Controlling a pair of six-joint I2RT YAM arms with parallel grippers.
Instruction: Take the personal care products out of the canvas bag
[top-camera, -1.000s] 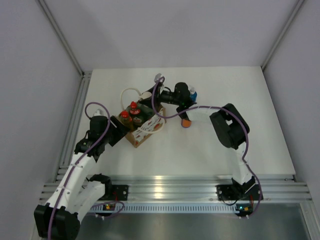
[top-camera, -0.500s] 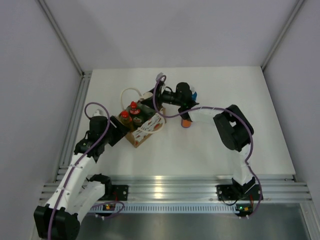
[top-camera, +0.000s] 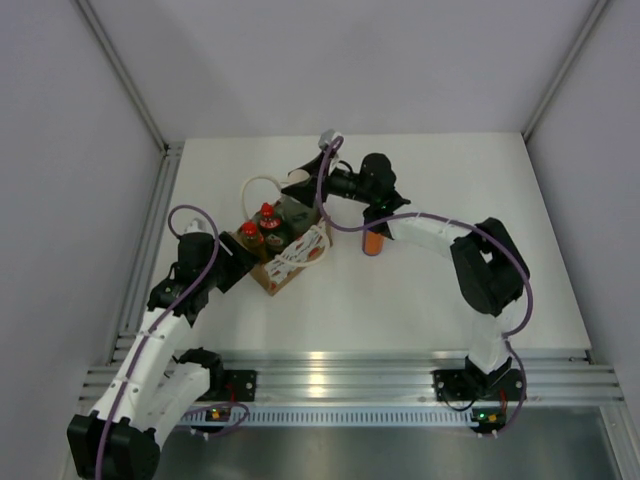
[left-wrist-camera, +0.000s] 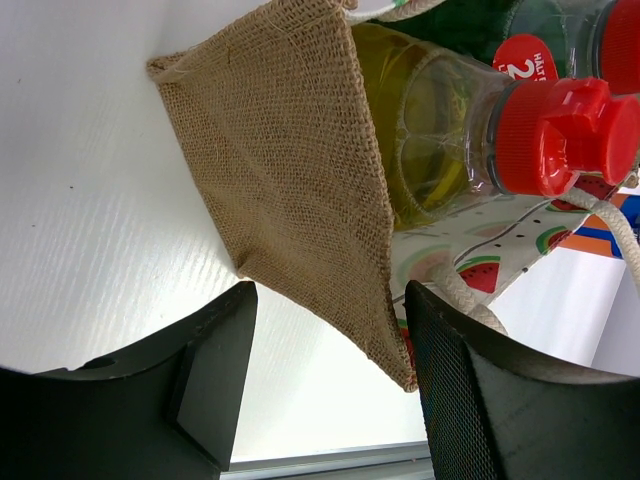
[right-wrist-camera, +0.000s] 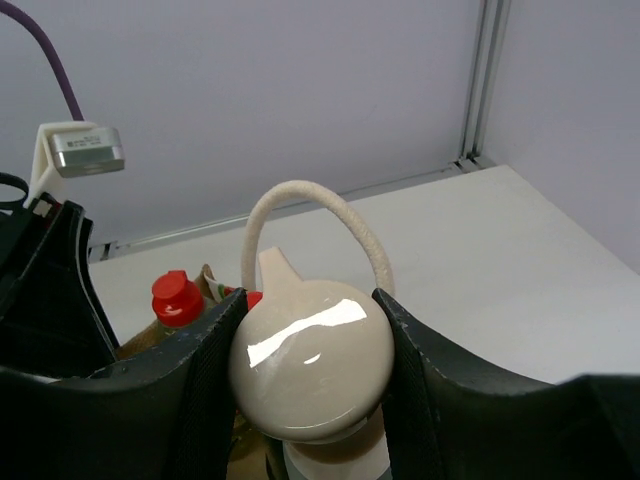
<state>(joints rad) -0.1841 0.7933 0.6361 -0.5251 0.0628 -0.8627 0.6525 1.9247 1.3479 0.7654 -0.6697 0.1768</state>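
- Top view: the canvas bag (top-camera: 283, 250) stands left of centre on the white table (top-camera: 440, 300), with two red-capped bottles upright inside it. The left gripper (top-camera: 240, 262) is at its lower-left corner, the right gripper (top-camera: 300, 188) over its upper edge. The orange bottle (top-camera: 372, 242) stands on the table just right of the bag.
- Left wrist view: the jaws stand wide. The bag's burlap corner (left-wrist-camera: 290, 180) lies between them, ungripped. The yellow-green bottle (left-wrist-camera: 440, 130) is at upper right, inside the bag.
- Right wrist view: the jaws are closed on the grey-green pump bottle (right-wrist-camera: 305, 360) by its white head, at lower centre. A rope handle (right-wrist-camera: 312, 195) arches behind it.
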